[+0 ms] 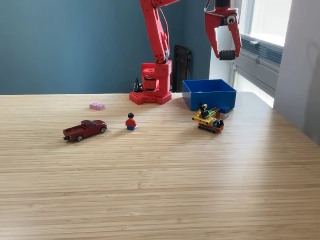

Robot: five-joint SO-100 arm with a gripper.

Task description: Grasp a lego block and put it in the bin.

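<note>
**Red arm raised above the blue bin, blocks on the table**

Nearest the camera lies a wide stretch of bare wooden table [160, 190]. Further back, towards the exterior view's left, a dark red toy pickup truck [84, 130] stands on its wheels. Just to its right, apart from it, a small toy figure [131, 121] in a red top stands upright. Towards the exterior view's right sits a little yellow tracked toy vehicle [208, 121] built of blocks, with a few loose blocks touching its far side. A single pink lego block [97, 106] lies flat further back on the left, well apart from everything else.

Behind the yellow vehicle stands the bin [209, 94], a low blue box, just beside the arm's red base [151, 90], which rests near the table's far edge. The arm rises out of the top of the view. Its gripper [223, 52] hangs high above the bin, pointing down, jaws partly closed and holding a small dark object.
</note>
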